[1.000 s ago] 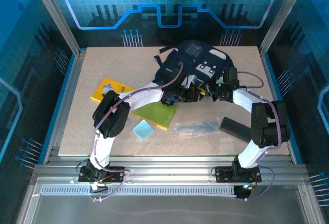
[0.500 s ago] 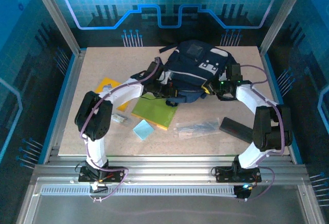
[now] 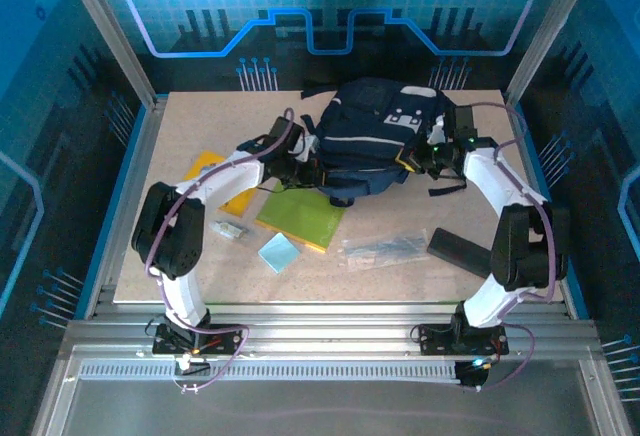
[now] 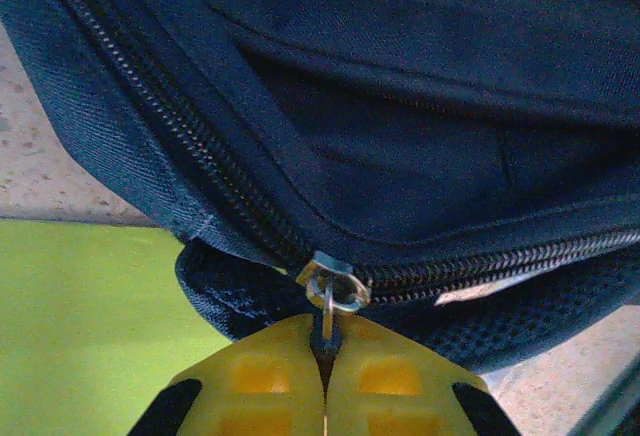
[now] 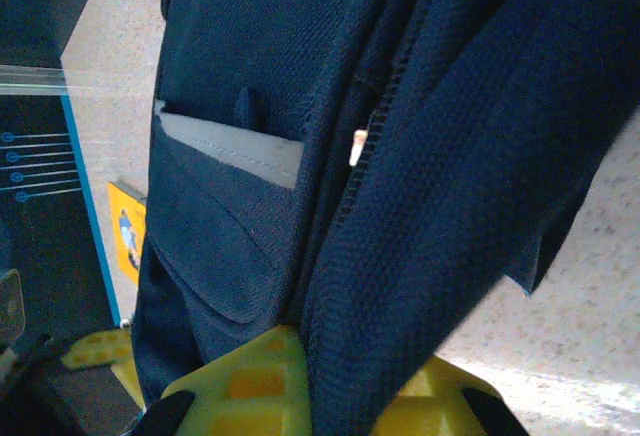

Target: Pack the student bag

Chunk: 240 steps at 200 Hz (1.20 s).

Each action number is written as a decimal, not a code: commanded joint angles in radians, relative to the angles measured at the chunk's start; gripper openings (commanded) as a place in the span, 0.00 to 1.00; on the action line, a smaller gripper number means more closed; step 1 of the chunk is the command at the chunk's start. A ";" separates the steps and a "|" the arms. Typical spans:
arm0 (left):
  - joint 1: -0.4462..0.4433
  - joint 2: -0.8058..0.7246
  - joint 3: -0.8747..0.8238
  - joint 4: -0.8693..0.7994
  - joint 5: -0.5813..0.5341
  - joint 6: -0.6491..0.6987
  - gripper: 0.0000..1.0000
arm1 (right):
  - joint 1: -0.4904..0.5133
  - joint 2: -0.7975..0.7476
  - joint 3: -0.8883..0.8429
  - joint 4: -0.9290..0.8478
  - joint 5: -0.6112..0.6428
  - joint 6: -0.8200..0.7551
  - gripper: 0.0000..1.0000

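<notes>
Top view: I see the navy bag (image 3: 375, 136), grey patches up, at the desk's (image 3: 190, 126) 12 o'clock. My left gripper (image 3: 308, 164) sits at its 9 o'clock and my right gripper (image 3: 425, 156) at 3. A green folder (image 3: 300, 221) lies at its 7 o'clock and a black case (image 3: 460, 253) at 5.

Left wrist: the gripper is pinched tight on the zipper pull (image 4: 335, 291).

Right wrist: the gripper is clamped on the bag's mesh fabric.

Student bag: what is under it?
Beneath the near edge of the student bag a green folder shows, with bare table beside it. Anything under the bag's middle is covered by its fabric.
</notes>
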 commanded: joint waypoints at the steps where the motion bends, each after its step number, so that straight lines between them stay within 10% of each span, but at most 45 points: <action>1: -0.087 -0.036 0.028 -0.096 -0.063 -0.005 0.00 | -0.079 0.068 0.131 0.045 0.170 -0.116 0.00; 38: -0.221 0.012 0.067 0.035 0.032 -0.138 0.00 | -0.106 0.189 0.265 -0.013 0.162 -0.063 0.01; 72: -0.269 0.129 0.194 0.118 0.068 -0.186 0.00 | -0.112 0.198 0.269 -0.022 0.160 -0.016 0.68; 125: -0.269 0.314 0.477 0.136 0.078 -0.190 0.00 | -0.129 -0.022 0.075 -0.066 0.169 -0.017 1.00; 240: -0.292 0.264 0.399 0.199 0.090 -0.211 0.00 | -0.088 -0.065 -0.270 0.268 -0.086 0.277 0.98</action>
